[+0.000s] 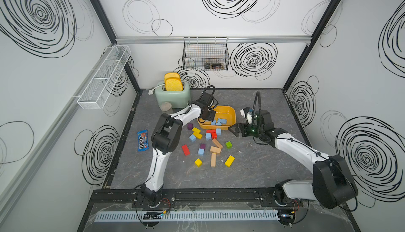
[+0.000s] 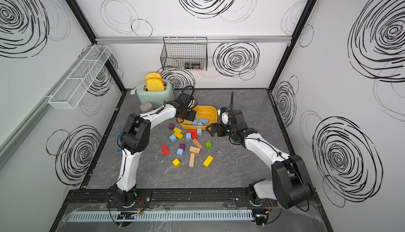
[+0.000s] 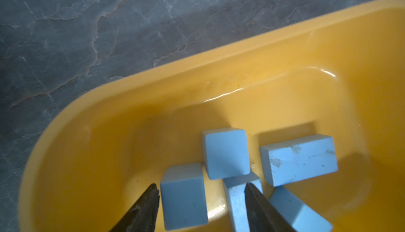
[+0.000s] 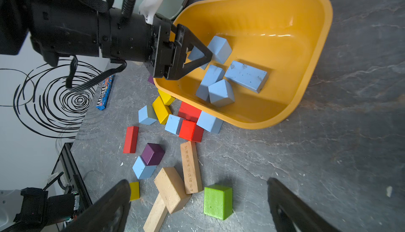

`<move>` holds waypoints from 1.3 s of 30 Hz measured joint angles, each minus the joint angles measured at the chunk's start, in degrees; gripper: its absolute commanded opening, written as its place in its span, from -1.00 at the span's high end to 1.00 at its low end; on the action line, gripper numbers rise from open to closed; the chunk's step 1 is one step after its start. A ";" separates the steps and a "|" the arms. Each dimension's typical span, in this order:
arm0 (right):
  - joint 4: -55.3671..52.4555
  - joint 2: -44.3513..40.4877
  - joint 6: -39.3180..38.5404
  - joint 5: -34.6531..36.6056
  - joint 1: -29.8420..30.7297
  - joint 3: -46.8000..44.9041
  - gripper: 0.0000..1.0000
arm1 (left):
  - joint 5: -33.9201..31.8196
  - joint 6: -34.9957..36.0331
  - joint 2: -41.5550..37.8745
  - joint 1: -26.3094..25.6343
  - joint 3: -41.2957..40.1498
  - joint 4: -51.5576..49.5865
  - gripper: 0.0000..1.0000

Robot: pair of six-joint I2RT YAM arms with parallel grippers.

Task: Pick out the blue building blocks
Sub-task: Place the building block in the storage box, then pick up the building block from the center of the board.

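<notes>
- Blue by wrapper only: passing over the candy packet [image 1: 142, 140] lying at the far left of the counter [image 1: 252, 165].
- Hanging the left claw [image 3: 202, 186] low inside the yellow tub [image 1: 228, 110], jaws standing apart and gripping nothing.
- Counting five blue building blocks [image 4: 221, 91] lying in the tub just beneath that claw, at least one of them a longer brick, several leaning on or touching one another.
- Finding four loose blue cubes [image 1: 192, 137] waiting on the counter just in front of the tub: one beside the yellow blocks [image 1: 198, 135], two crowding the red blocks [image 1: 213, 135], one nearer the front touching a purple cube [image 1: 202, 146].
- Judging them light, stiff and matte, so probably neither slipping nor crushing under a firm pinch.
- Favouring a hold across two opposite flat faces, picking the pair not pressed against a neighbour; for a brick, spanning the narrow width near its middle.
- Expecting the two cubes against the red blocks to be the awkward ones, with little room for a fingertip on the crowded side.
- Holding the right claw [image 1: 231, 129] just right of the tub, low over the counter, jaws spread wide and empty, pointing toward the pile.
</notes>
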 measured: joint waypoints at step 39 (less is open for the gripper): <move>-6.45 -12.52 -0.20 1.53 12.28 0.46 -0.95 | 0.57 -3.98 -50.56 5.95 -40.85 4.24 -0.92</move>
